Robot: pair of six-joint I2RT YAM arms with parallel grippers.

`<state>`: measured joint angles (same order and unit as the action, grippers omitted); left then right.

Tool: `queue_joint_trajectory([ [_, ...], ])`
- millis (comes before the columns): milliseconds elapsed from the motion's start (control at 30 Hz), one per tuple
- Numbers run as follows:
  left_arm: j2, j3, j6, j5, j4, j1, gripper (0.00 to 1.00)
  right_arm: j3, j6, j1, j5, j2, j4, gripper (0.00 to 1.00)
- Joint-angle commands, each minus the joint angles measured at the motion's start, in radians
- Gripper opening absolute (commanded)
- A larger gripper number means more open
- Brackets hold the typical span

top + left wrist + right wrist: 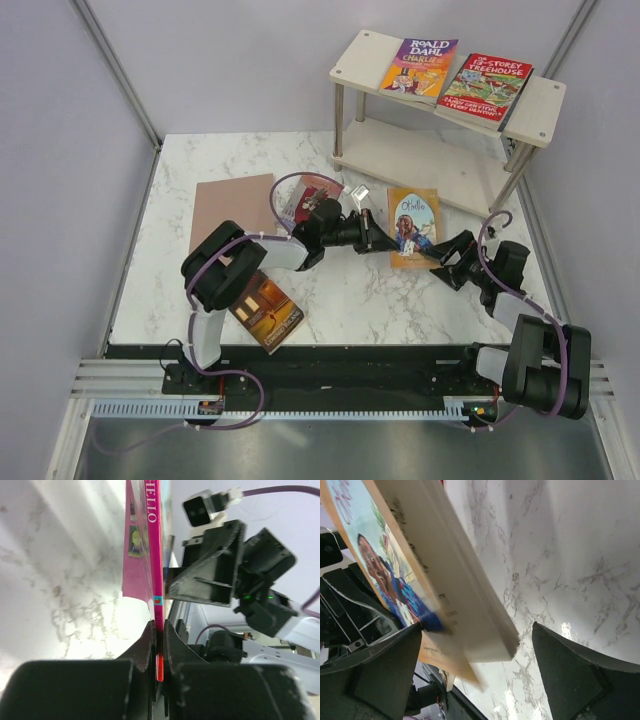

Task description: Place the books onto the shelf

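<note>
Grips Othello [412, 225] by its pink spine in the left claw [159, 630], pinched shut on the left edge, over the middle of the desk [340, 290]. Straddles the book's near right corner with the right claw [470, 642], spread wide and clamping nothing. Shows cover-up from above, long axis running near to far, crosswise to the left claw's reach; cannot tell whether clear of the desk. Must travel to the shelf [352, 52], far and right of both claws, nearer the right arm yet carried by the left alone. Probably calls for a lift and swing far-right, to land flat beside the Roald Dahl [418, 65] and Treehouse [487, 85] on the top board.
</note>
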<state>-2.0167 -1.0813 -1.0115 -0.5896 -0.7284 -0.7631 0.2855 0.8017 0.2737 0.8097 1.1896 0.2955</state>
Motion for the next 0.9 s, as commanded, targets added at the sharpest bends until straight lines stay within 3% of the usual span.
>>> queue_joint_trajectory([
  [0,0.024,-0.066,-0.045,-0.067,-0.117,0.004,0.02,-0.054,0.132,0.009,0.068,0.002,0.215,0.98],
  [233,-0.033,-0.071,-0.160,-0.121,-0.285,0.027,0.02,-0.115,0.223,0.030,0.108,0.044,0.356,0.98],
  [367,-0.047,-0.071,-0.167,-0.127,-0.286,0.030,0.02,-0.151,0.333,0.042,0.128,0.048,0.558,0.98],
  [500,-0.060,-0.049,-0.171,-0.110,-0.301,0.033,0.02,-0.161,0.415,0.051,0.134,0.045,0.658,0.98],
  [767,-0.105,-0.022,-0.183,-0.105,-0.327,0.038,0.02,-0.143,0.469,0.062,0.121,-0.065,0.650,0.91],
  [833,-0.106,-0.016,-0.185,-0.102,-0.332,0.038,0.02,-0.131,0.450,0.064,0.114,-0.097,0.619,0.85],
  [867,-0.109,-0.014,-0.184,-0.101,-0.330,0.039,0.02,-0.129,0.444,0.065,0.111,-0.107,0.585,0.66],
])
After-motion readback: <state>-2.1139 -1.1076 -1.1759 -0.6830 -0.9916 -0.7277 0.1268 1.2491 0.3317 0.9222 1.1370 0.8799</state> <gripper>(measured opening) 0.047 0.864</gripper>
